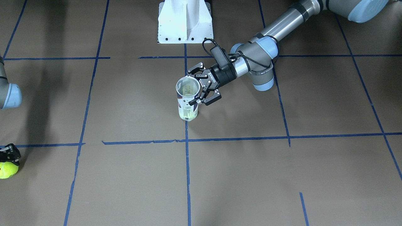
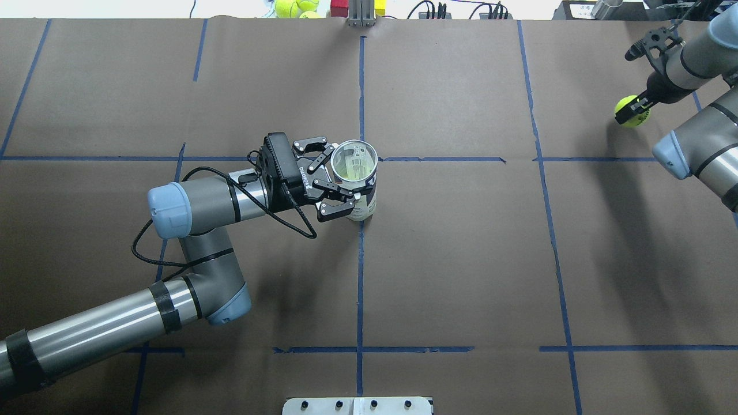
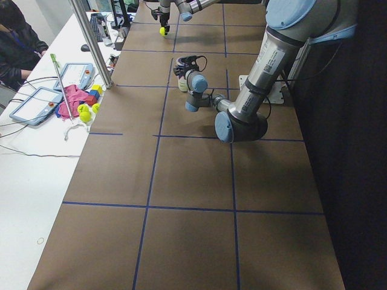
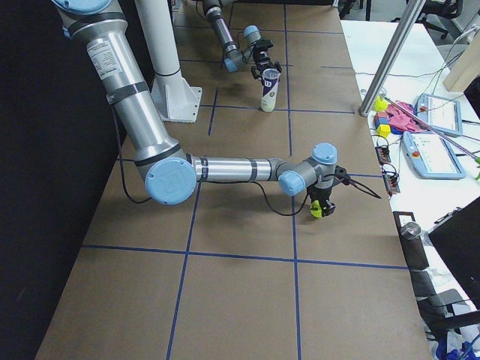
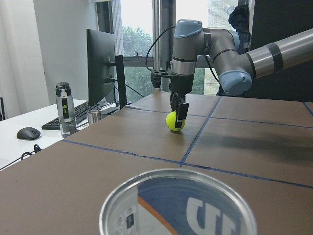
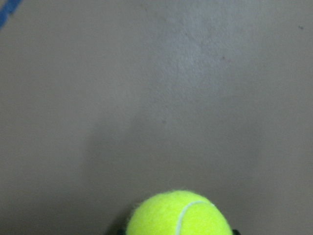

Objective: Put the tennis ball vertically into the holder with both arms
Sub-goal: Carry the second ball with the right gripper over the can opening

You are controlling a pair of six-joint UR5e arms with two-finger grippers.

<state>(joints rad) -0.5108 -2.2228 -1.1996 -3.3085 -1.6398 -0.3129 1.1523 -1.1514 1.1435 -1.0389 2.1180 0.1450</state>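
The holder (image 2: 361, 203), a clear can with a white and navy label, stands upright near the table's middle with its open mouth up. It also shows in the front view (image 1: 187, 108). My left gripper (image 2: 340, 176) is closed on its upper part, one finger against each side. A yellow tennis ball (image 2: 629, 111) is at the far right of the table, at or just above the surface. My right gripper (image 2: 633, 108) points down and is shut on it. The left wrist view shows the can's rim (image 5: 178, 175) close below and the ball (image 5: 175, 121) beyond.
The white pedestal base (image 1: 185, 23) stands at the robot's side of the table. Blue tape lines grid the brown surface. Spare balls and coloured blocks (image 2: 300, 7) lie past the far edge. A bottle (image 5: 65, 110), keyboard and mouse sit on a side desk.
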